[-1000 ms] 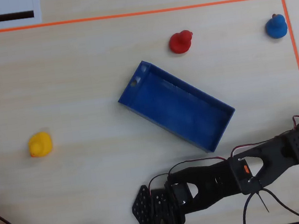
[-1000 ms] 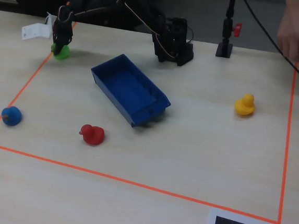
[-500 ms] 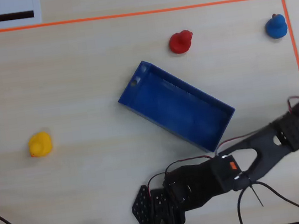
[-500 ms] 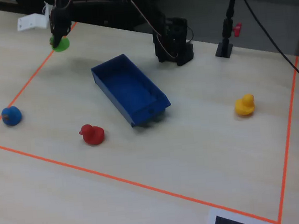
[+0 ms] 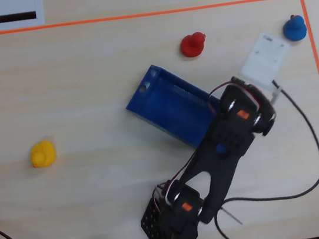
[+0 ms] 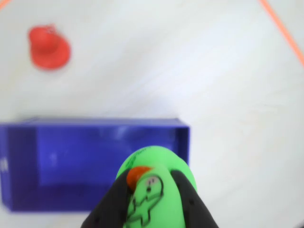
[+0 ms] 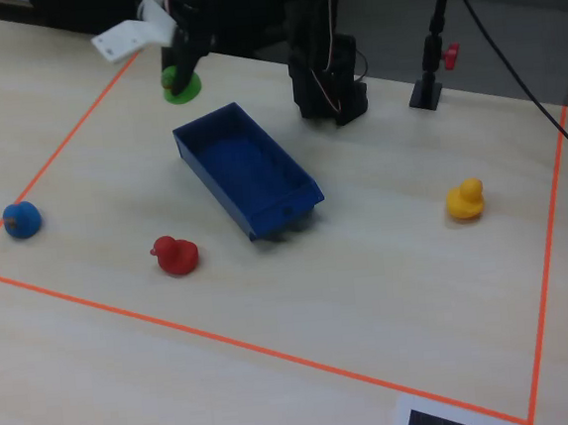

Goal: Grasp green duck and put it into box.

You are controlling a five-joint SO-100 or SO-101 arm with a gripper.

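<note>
The table [image 7: 391,293] is pale wood grain, with an orange tape line [image 7: 226,342] marking a rectangle on it. The arm [image 5: 223,146] reaches from its base at the near edge of the overhead view toward the upper right, crossing 1 end of the box [image 5: 166,103].

The box is a dark blue shallow tray. In the wrist view its end wall [image 6: 183,137] sits just beyond the gripper [image 6: 151,199], and its interior spreads to the left of the gripper. In the fixed view the gripper [image 7: 181,77] hangs above the table just past the box's far end [image 7: 207,130].

The gripper's 2 dark fingers [image 6: 114,202] are clamped on the green duck [image 6: 152,185], 1 on each side, with its red-orange beak showing between them. The green duck [image 7: 181,84] is lifted clear of the table, near the box's end but not inside it.

The red duck [image 6: 48,46] lies beyond the box, up and left of the gripper in the wrist view. The yellow duck [image 5: 42,154] stands well apart from the gripper, on the far side of the box. The blue duck [image 5: 294,28] sits near the tape line, a little beyond the gripper's end of the arm.
</note>
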